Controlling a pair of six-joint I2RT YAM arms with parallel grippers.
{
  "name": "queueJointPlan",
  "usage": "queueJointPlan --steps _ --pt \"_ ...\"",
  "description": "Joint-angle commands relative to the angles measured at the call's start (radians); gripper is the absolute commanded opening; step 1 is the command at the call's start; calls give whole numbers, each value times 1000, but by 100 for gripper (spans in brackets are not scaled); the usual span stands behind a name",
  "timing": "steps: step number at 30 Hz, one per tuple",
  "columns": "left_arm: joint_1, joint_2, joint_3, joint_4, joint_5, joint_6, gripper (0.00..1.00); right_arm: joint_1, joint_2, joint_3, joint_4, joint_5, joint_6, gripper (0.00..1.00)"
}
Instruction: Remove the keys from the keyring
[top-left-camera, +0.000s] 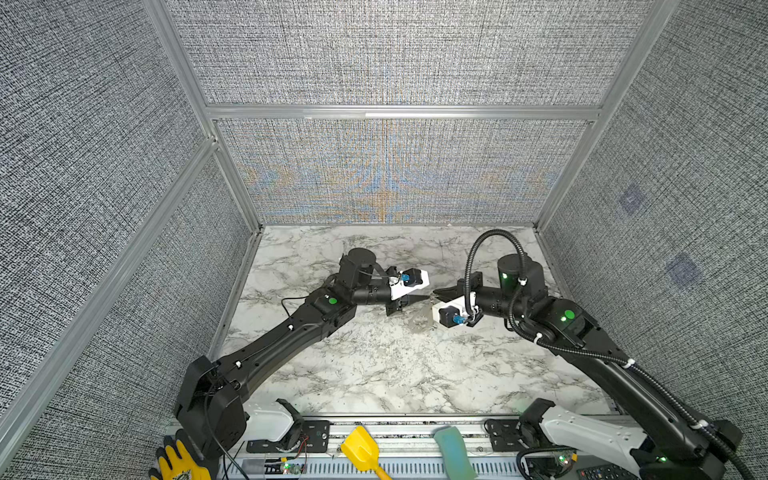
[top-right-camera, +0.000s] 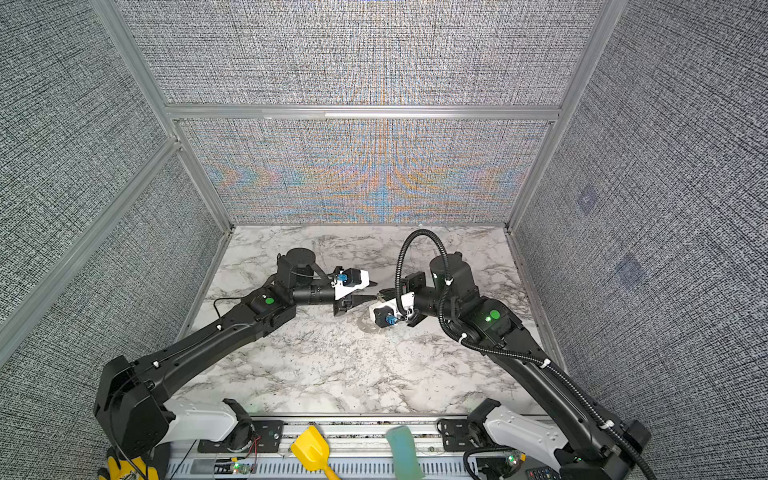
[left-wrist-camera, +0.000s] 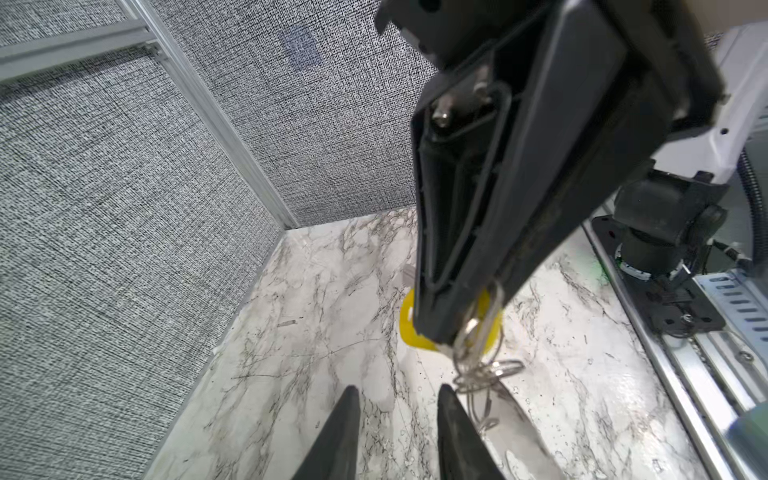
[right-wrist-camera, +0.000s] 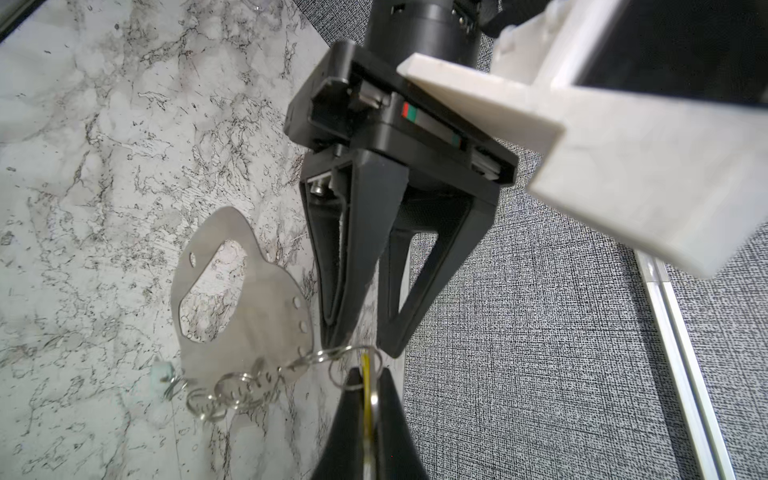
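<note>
**Right claw pins the yellow key; your left is poised at the rings**

Your right gripper is clamped tight on the yellow-tagged key, with the tag edge-on between its jaws, near the middle of the marble table. I judge that pinch to be an anchor: it fixes the key so your other arm has something to pull against.

From the key, a chain of small split rings runs to the keyring. This grey plate hangs tilted, just to the near side of the two grippers. The teal-tagged key sits at the other end of the chain, past the plate and too blurred to make out well.

Your left gripper comes in from the left, almost tip to tip with the right one. Its jaws stand narrowly apart with nothing between them. Its fingertips are just beside the ring nearest the yellow key, though I cannot tell whether one of them touches it. That placement looks meant for taking hold of that ring, so that the key can be worked off it.
</note>
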Motion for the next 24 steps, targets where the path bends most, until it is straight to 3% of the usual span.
queueJointPlan --steps 1,12,24 --pt "-1 -23 -28 68 52 -52 34 2 -5 -4 38 12 -10 0" --pt "-3 -43 -85 194 104 -151 32 9 -10 -29 80 17 -9 0" --pt "-3 -37 -94 210 139 -172 21 12 -21 -42 108 22 -2 0"
